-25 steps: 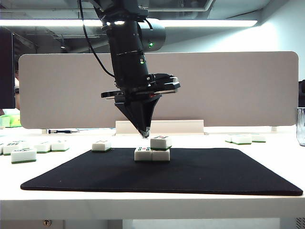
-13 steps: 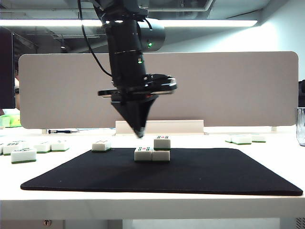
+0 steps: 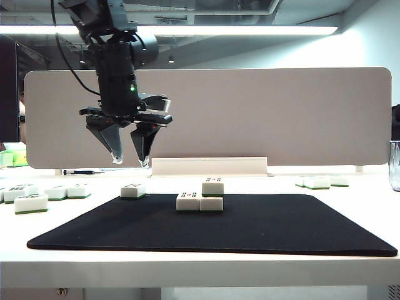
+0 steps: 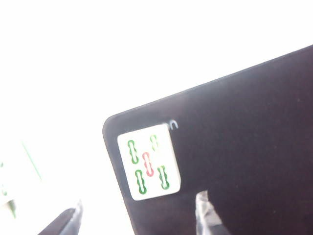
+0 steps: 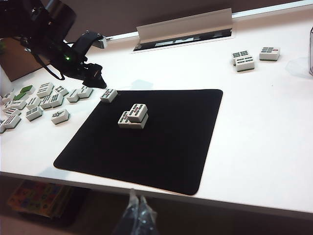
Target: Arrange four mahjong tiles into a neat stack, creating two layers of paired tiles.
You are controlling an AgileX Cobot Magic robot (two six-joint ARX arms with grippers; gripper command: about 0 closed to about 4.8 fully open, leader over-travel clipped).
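Observation:
A partial stack [image 3: 201, 196] stands mid-mat: two white mahjong tiles side by side with one tile [image 3: 212, 186] on the right one; it also shows in the right wrist view [image 5: 134, 116]. A lone tile [image 3: 133, 190] with green and red marks [image 4: 149, 161] lies at the mat's back left corner. My left gripper [image 3: 130, 159] hangs open above that tile, fingertips [image 4: 205, 214] apart and empty. My right gripper [image 5: 138, 211] is shut and empty, off the table's front edge.
The black mat [image 3: 250, 228] covers the table's middle. Several loose tiles [image 3: 31, 203] lie on the white table to the left, more [image 3: 319, 182] at the right. A white rail [image 3: 209, 166] and a partition board stand behind.
My left gripper has swung left from above the stack to above the lone corner tile, and its jaws have opened. The stack's top tile has shifted slightly right and straightened; the bottom two stay put.

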